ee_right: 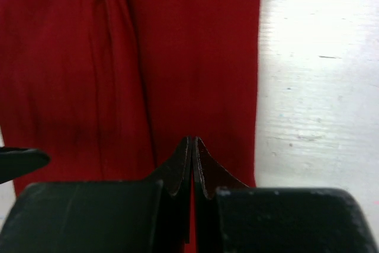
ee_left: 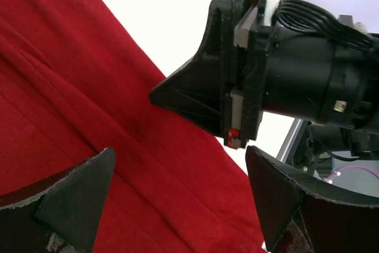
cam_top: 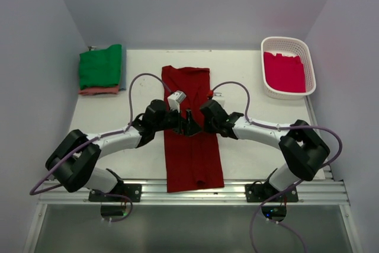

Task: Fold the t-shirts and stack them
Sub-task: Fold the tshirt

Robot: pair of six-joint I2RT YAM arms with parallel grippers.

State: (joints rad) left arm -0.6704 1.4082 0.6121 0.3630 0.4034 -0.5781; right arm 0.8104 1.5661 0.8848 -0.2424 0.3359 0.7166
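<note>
Pale grey walls [cam_top: 195, 4] enclose a white table [cam_top: 246, 158] under even light.

The dark red t-shirt [cam_top: 192, 140] at centre was soft matt cloth, faintly creased. The desk [ee_right: 314, 87] beneath looked matt white, lightly scuffed. At upper right, the basket [cam_top: 310, 68] was smooth white plastic lattice. The left hand [ee_left: 177, 205] and right hand [ee_right: 192, 146] were hard matt black plastic.

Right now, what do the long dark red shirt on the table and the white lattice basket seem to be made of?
Long dark red shirt: soft matte cloth, likely knit, judging by its creases and folds. White lattice basket: probably moulded plastic, smooth, with a regular openwork wall.
</note>
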